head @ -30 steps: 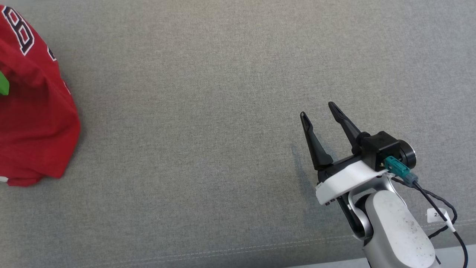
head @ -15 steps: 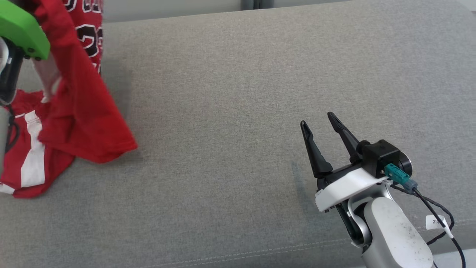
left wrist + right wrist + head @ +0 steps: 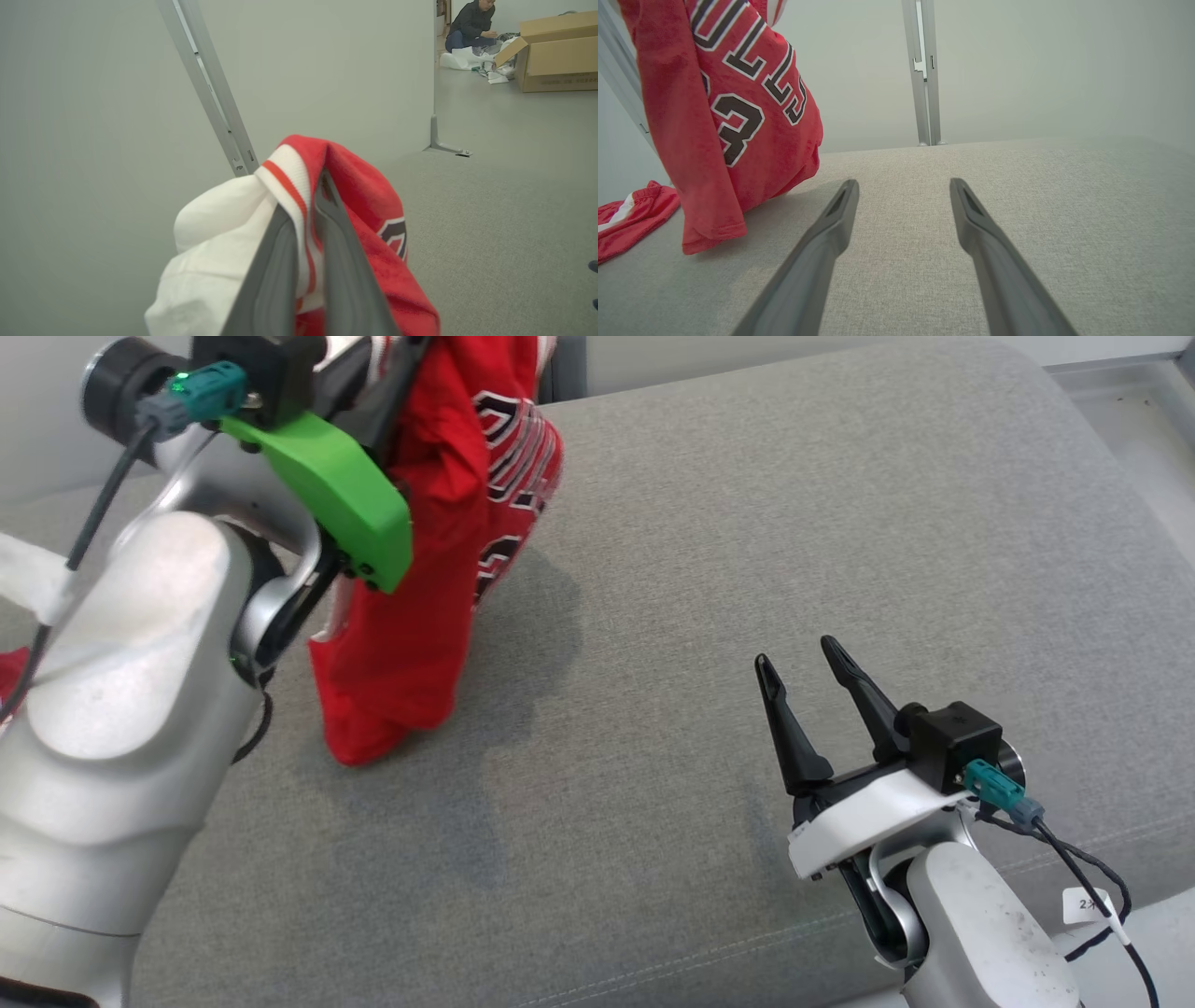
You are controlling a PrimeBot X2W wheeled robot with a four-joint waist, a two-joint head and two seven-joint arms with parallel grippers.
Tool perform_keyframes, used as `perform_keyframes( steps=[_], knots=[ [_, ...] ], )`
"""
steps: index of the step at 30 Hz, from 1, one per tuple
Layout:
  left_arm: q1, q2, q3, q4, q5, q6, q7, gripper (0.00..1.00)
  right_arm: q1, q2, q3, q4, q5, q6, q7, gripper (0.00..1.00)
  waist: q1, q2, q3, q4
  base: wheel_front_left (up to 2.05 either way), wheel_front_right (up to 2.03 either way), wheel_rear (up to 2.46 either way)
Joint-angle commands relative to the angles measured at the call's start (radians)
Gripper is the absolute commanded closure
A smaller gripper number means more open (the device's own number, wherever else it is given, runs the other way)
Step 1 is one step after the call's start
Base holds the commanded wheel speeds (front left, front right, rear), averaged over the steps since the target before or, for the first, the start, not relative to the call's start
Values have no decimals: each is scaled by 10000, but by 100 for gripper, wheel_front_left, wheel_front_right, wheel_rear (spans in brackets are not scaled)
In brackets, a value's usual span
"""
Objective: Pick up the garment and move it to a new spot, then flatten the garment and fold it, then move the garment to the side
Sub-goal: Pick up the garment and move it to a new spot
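My left gripper (image 3: 303, 196) is clamped on the garment (image 3: 420, 597), my two fingers pressed together over its white-and-red ribbed trim, with a bunch of white cloth beside the left finger. The garment hangs below that grip over the far left part of the grey cushion (image 3: 747, 523). Its long axis runs straight up and down, the pinched trim at the top and the lower hem down at the cushion's surface. The printed side faces toward the cushion's right. In the right wrist view I can read black letters edged in white, "ULLS", running on a slant, and a large "3" beneath them. My right gripper (image 3: 796, 653) stands with its fingers spread apart and nothing between them, over the near right part of the cushion and well apart from the garment. A small white tag (image 3: 1088, 903) on its cable begins with "2"; the rest is unreadable.
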State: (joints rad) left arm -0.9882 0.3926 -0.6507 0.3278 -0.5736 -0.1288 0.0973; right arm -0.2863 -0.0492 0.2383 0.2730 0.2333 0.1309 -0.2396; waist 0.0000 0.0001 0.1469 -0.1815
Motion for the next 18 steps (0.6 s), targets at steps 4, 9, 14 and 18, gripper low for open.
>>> perform_keyframes(
  steps=[4,9,14,18],
  knots=[
    [83,-629,-254,-432,-376,-10,205,100,134,-26,49,163,104,-3,-128,0,0,-1,-342,-624,0,0,0],
    [-142,-1175,-301,-577,-624,67,80,100,123,-24,92,299,128,-3,-190,0,0,-1,-466,-804,0,0,0],
    [280,-1350,-238,-298,-796,262,-112,100,142,-24,88,329,154,-1,-210,0,0,-1,-482,-830,0,0,0],
    [1058,-1167,-191,185,-787,477,-663,100,169,-26,30,335,147,-3,-233,0,0,-1,-431,-729,0,0,0]
  ],
)
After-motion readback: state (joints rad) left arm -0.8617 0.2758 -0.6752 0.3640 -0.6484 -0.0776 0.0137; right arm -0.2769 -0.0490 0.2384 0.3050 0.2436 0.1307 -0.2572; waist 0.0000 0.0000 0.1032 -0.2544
